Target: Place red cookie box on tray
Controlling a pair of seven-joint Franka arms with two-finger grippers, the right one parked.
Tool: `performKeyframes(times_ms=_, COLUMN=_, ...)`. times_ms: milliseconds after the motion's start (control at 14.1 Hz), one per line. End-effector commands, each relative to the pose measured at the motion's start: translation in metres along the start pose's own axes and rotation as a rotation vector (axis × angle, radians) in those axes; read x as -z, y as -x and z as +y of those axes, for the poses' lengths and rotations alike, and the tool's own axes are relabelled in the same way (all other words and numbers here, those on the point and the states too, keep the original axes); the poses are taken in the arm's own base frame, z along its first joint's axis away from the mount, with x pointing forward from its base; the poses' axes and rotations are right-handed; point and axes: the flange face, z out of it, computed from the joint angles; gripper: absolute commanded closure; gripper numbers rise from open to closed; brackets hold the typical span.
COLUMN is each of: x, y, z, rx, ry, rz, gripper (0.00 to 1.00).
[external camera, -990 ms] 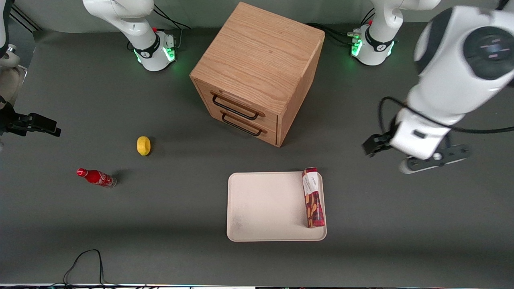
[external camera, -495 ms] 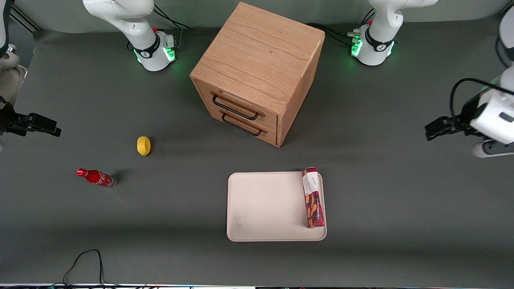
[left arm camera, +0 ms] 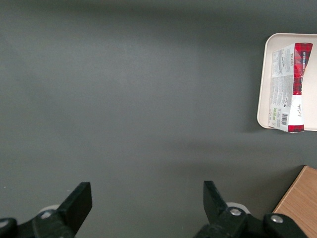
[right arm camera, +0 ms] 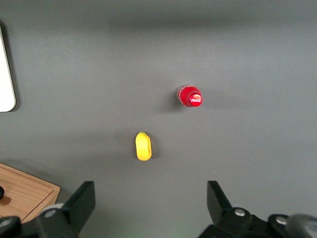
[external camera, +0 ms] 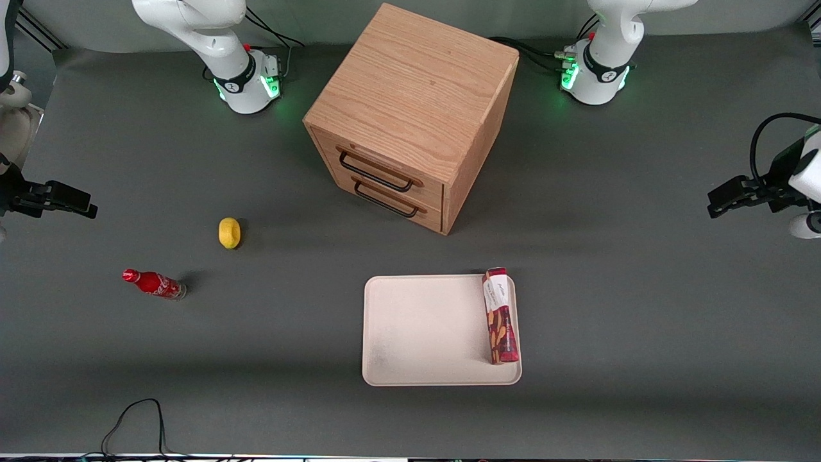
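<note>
The red cookie box (external camera: 500, 316) lies flat on the cream-white tray (external camera: 423, 330), along the tray's edge toward the working arm's end. Its white label end points away from the front camera. Box (left arm camera: 289, 88) and tray (left arm camera: 264, 84) also show in the left wrist view. My left gripper (external camera: 728, 196) hangs high over bare table at the working arm's end, well away from the tray. It is open and empty, with its black fingers (left arm camera: 79, 202) wide apart in the left wrist view.
A wooden two-drawer cabinet (external camera: 410, 115) stands farther from the front camera than the tray. A yellow lemon (external camera: 229, 232) and a small red cola bottle (external camera: 154, 283) lie toward the parked arm's end. A black cable (external camera: 138, 417) lies near the front edge.
My left gripper has drawn away from the tray toward the working arm's end of the table. The cookie box and tray have not moved.
</note>
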Motion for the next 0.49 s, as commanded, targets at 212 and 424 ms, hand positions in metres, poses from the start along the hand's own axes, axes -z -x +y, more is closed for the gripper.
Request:
performKeyframes(times_ms=212, x=0.0216, y=0.0187, z=0.003, rx=-0.007, ry=0.038, rz=-0.02, gripper=0.0)
performKeyframes(times_ms=424, x=0.0123, y=0.0199, z=0.0074, rx=-0.016, ry=0.052, rz=-0.037, gripper=0.0)
